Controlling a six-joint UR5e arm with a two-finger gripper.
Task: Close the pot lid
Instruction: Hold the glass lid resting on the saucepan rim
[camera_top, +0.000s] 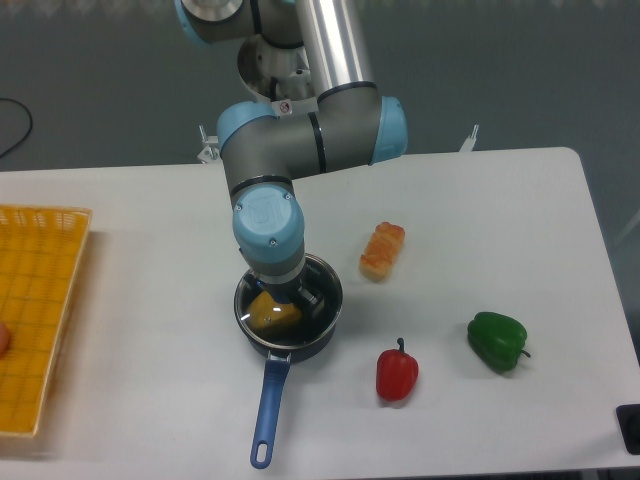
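The dark grey pot (322, 338) stands on the white table at front centre, with its long blue handle (267, 410) pointing toward the front edge. The glass lid (243, 318) lies over the pot's mouth, its thin metal rim showing along the left side. I cannot tell whether it rests fully on the pot. A yellow item (272, 314) shows through the glass. My gripper (297, 297) reaches straight down onto the lid's centre. The wrist hides the blue knob and most of the fingers, so the jaws' state is unclear.
A toast-like orange food piece (382, 250) lies right of the pot. A red pepper (397, 373) and a green pepper (497, 341) lie at front right. A yellow basket (40, 310) stands at the left edge.
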